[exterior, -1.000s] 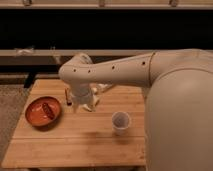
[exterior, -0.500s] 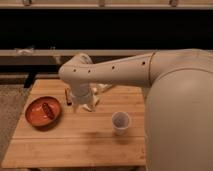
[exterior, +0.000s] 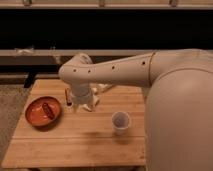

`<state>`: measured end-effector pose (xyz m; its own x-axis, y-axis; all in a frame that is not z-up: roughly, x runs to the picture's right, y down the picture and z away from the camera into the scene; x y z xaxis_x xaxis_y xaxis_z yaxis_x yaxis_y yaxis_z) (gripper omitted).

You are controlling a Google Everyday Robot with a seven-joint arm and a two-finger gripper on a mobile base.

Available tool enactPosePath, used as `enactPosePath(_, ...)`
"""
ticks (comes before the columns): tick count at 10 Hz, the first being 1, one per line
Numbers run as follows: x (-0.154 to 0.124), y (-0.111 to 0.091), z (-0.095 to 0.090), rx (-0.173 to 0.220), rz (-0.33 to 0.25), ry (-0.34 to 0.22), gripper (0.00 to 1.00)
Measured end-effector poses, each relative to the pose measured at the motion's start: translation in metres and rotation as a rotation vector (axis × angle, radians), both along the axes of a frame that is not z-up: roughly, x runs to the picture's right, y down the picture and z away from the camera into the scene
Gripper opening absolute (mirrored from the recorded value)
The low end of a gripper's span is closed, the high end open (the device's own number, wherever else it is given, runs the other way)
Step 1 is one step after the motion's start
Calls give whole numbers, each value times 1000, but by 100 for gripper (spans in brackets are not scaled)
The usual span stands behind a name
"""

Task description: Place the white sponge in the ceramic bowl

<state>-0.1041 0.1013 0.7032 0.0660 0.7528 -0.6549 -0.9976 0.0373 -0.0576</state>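
Note:
My gripper (exterior: 84,104) hangs from the white arm over the middle of the wooden table (exterior: 75,145), pointing down, well above the surface. A small off-white block, the white sponge (exterior: 88,106), sits at its tip, and the gripper is open. A small white straight-sided cup stands on the table to the right of the gripper and nearer the front, apart from it. The arm hides the table behind the gripper.
A wide orange dish (exterior: 35,116) with a small dark reddish piece in it sits at the table's left. A dark upright object (exterior: 67,96) stands just left of the gripper. Something pale (exterior: 103,88) pokes out behind the arm. My white body fills the right side.

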Motion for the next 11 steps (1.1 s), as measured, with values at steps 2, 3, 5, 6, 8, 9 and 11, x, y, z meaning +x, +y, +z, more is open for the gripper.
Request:
enactPosePath(2, 0, 0, 0, 0, 0, 0, 65)
enactPosePath(3, 0, 0, 0, 0, 0, 0, 65)
enactPosePath(5, 0, 0, 0, 0, 0, 0, 65)
enactPosePath(6, 0, 0, 0, 0, 0, 0, 65)
enactPosePath(8, -1, -2, 6, 4, 4, 11, 65)
enactPosePath(9, -2, -5, 17, 10, 8, 21, 65)
enactPosePath(11, -3, -21, 54, 21, 29, 39, 65)
